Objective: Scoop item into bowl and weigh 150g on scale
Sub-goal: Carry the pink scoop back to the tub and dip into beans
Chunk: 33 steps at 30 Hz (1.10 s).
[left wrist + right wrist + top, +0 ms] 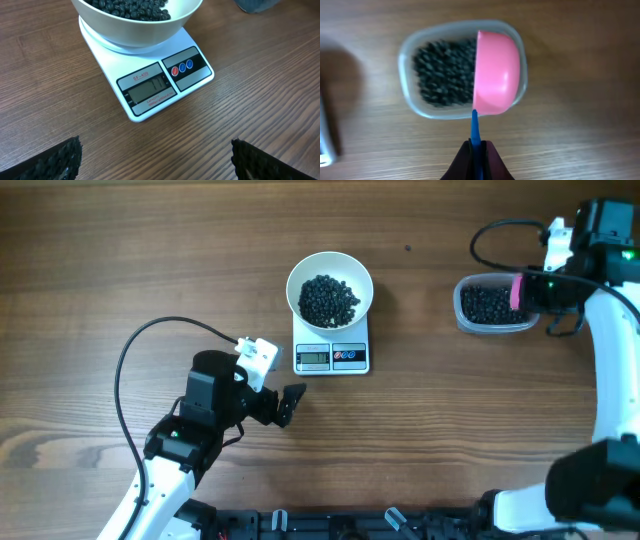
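Right gripper (477, 152) pinches the blue handle of a pink scoop (496, 75) over the clear tub (409, 47). Matte black beans (329, 299) pile in the white bowl (299, 277) on the scale (331, 358); left gripper (287, 404) gapes wide nearby.

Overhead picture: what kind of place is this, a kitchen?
Probably a robot test bench, not a home kitchen: a wooden table, a left arm and right arm with cables, a pink scoop, and a scale carrying a bowl of black beans.
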### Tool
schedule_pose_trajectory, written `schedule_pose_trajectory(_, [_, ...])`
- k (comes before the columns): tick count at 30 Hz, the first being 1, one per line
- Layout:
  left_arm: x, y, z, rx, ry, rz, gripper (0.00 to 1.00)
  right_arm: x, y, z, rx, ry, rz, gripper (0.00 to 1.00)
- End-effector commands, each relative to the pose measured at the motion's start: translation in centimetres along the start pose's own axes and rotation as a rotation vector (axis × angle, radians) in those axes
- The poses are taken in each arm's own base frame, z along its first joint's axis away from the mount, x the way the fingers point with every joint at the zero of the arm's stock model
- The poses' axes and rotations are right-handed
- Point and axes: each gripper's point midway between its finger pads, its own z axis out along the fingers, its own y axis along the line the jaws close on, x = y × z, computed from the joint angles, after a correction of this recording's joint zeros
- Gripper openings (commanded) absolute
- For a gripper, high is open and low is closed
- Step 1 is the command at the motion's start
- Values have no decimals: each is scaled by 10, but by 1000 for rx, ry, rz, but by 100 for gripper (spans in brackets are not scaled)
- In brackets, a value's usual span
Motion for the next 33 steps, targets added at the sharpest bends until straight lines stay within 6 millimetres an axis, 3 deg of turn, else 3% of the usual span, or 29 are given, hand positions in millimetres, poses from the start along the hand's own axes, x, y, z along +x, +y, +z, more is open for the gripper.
schedule_pose_trajectory(1, [-9, -1, -2, -2, -21, 19, 100, 6, -19, 21, 112, 73, -12, 4])
schedule_pose_trajectory(3, [-10, -1, -2, -2, -21, 20, 100, 9, -25, 32, 146, 108, -17, 4])
schedule_pose_trajectory(10, [-9, -1, -2, -2, -21, 20, 100, 11, -17, 56, 122, 156, -37, 4])
schedule_pose_trajectory(16, [-10, -1, -2, -2, -21, 20, 100, 10, 23, 76, 33, 176, -121, 4])
schedule_pose_trajectory(22, [-10, -1, -2, -2, -21, 20, 100, 15, 63, 76, -154, 190, -153, 4])
schedule_pose_trajectory(27, [-9, -1, -2, -2, -21, 20, 100, 20, 81, 72, -268, 203, -163, 4])
schedule_pose_trajectory(31, [-10, -1, -2, -2, -21, 20, 100, 20, 82, 70, -309, 204, -134, 4])
schedule_pose_trajectory(33, [-9, -1, -2, -2, -21, 20, 100, 19, 72, 70, -326, 203, -73, 4])
